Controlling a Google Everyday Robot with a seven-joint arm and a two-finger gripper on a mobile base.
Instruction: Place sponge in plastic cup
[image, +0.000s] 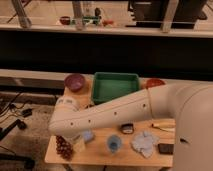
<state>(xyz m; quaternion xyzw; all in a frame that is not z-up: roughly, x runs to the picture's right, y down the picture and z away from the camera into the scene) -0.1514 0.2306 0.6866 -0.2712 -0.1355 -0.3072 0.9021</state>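
The step, I judge, is grasping the blue block sponge (79, 145); come down squarely, pinch across its narrow sides, lift clear of the dark grapes (62, 147) before carrying it to the blue plastic cup (114, 144); the gripper (74, 136) hangs under the white arm (115, 112) at its left end, its state I cannot tell; the sponge lies just below it, at the front-left of the wooden table (100, 154).

A wooden table (98, 151) stands on grey floor (30, 137) before a long dark counter (110, 55).
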